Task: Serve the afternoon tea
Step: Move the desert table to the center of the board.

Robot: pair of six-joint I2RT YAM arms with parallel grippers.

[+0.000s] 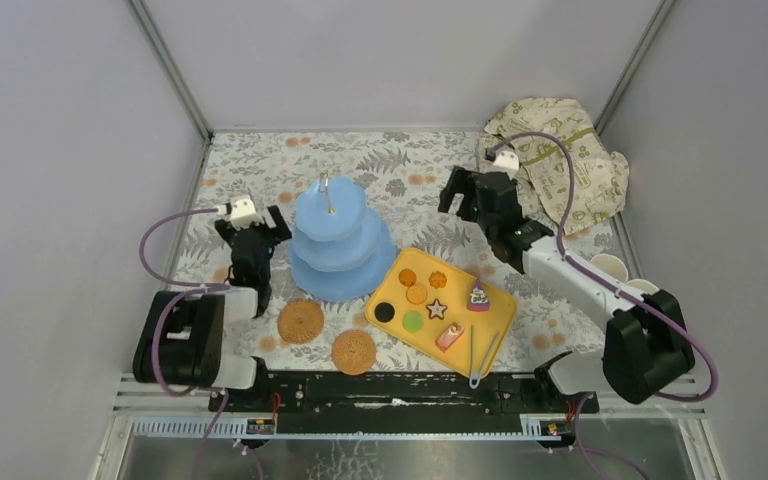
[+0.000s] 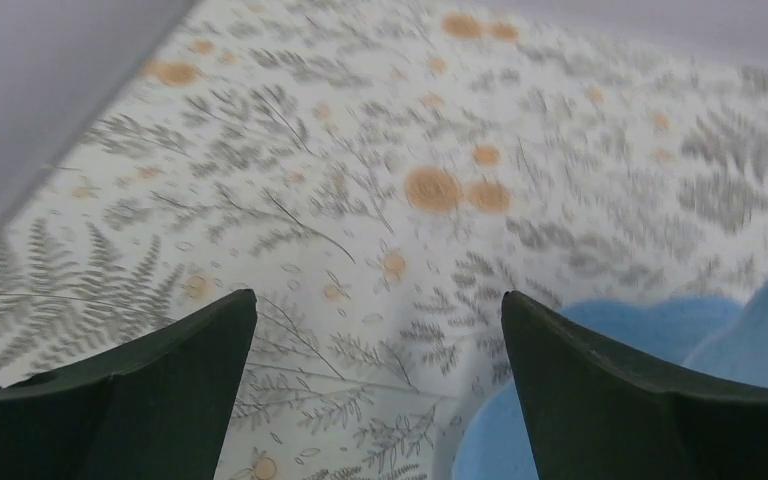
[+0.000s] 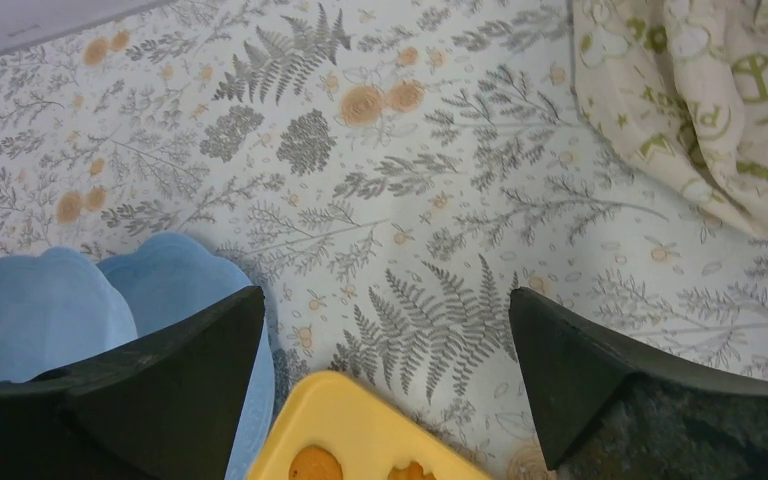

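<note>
The light-blue three-tier stand (image 1: pixel 338 240) stands empty at centre left; its lower tiers show in the left wrist view (image 2: pixel 640 322) and the right wrist view (image 3: pixel 50 310). Small toy pastries and biscuits (image 1: pixel 428 300) lie on the yellow tray (image 1: pixel 500 318). Two woven brown coasters (image 1: pixel 301 321) (image 1: pixel 353 351) lie near the front. Two pale cups (image 1: pixel 612 267) stand at the right, partly behind the right arm. My left gripper (image 1: pixel 252 222) (image 2: pixel 379 297) hangs open just left of the stand, holding nothing. My right gripper (image 1: pixel 468 200) (image 3: pixel 386 294) is open and empty above the cloth-covered table behind the tray.
Tongs (image 1: pixel 480 355) rest on the tray's near corner. A crumpled cream cloth with green print (image 1: pixel 560 150) (image 3: pixel 700 100) lies at the back right. The yellow tray's far corner (image 3: pixel 360 420) shows below the right fingers. Grey walls enclose the table on three sides.
</note>
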